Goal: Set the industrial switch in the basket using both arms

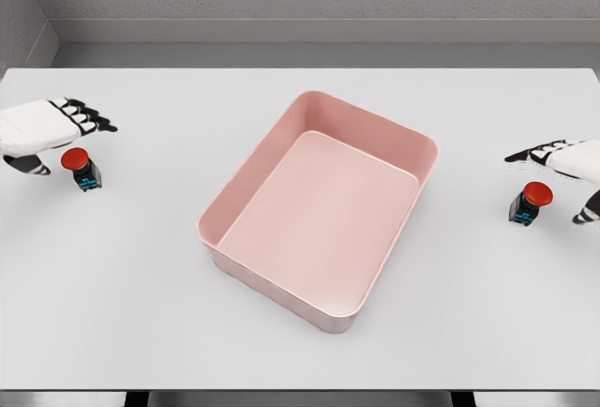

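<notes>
1. Broadly, the white table carries everything, and the pink basket sits empty at its middle, probably so that both arms reach it equally.
2. The left hand hovers at the left edge with fingers spread and holds nothing; the right hand does the same at the right edge.
3. The left switch, with its red button up, stands on the table just beside the left hand; the right switch stands near the right hand. Both are well apart from the basket.
4. Nothing stands between each switch and the basket; only the basket wall must be cleared.
</notes>
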